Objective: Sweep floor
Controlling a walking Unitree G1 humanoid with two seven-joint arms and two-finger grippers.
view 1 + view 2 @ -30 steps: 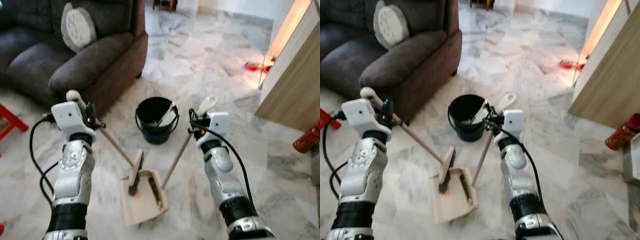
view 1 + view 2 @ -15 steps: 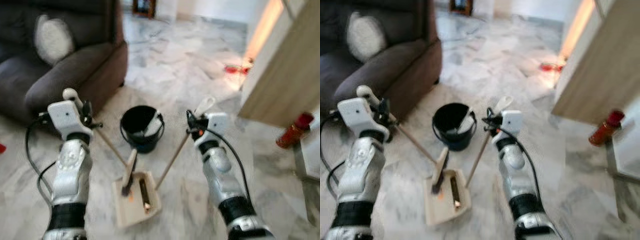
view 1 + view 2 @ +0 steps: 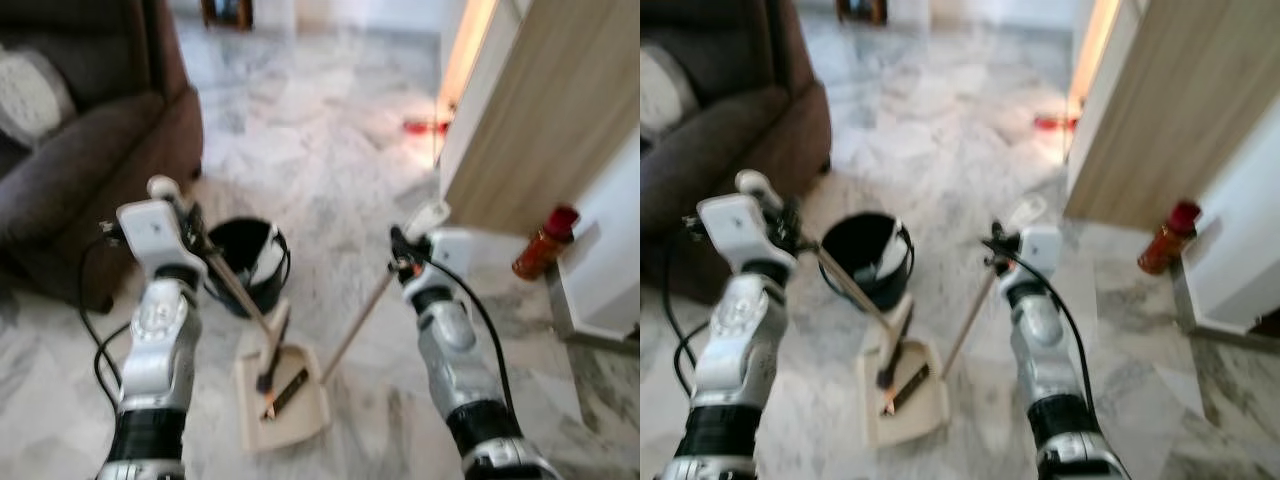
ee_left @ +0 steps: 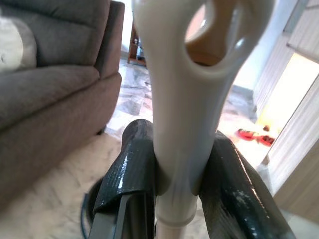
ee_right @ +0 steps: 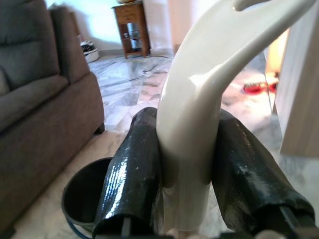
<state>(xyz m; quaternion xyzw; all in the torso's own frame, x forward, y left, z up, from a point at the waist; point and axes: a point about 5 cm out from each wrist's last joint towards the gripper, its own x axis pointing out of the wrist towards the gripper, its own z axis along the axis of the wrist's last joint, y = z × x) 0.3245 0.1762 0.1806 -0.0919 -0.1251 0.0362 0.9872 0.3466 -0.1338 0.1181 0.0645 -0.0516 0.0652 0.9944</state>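
The left gripper [image 4: 174, 174] is clamped on the cream plastic grip of the broom [image 3: 268, 355], its 2 glossy black fingers [image 4: 127, 169] pressing either side of the smooth looped handle end; the right gripper [image 5: 182, 184] clasps the matching cream grip of the dustpan [image 3: 285, 400] in the same way. Holding both tools near the top of their long wooden shafts looks deliberate — it lets the robot work at floor level from standing height. The 2 shafts slant inward and down, so the dark bristle head sits inside the flat, beige, shallow tray, probably pinning whatever has been gathered; a small orange speck shows there, too blurred to identify. The pan rests on the polished grey-veined marble floor [image 3: 340, 150], just beside a round black bucket [image 3: 245, 262] that holds something pale — a likely place to tip the sweepings. A dark, soft-looking upholstered sofa [image 3: 90, 150] stands on the robot's left, and a red canister [image 3: 540, 240] by a pale wood panel on its right.
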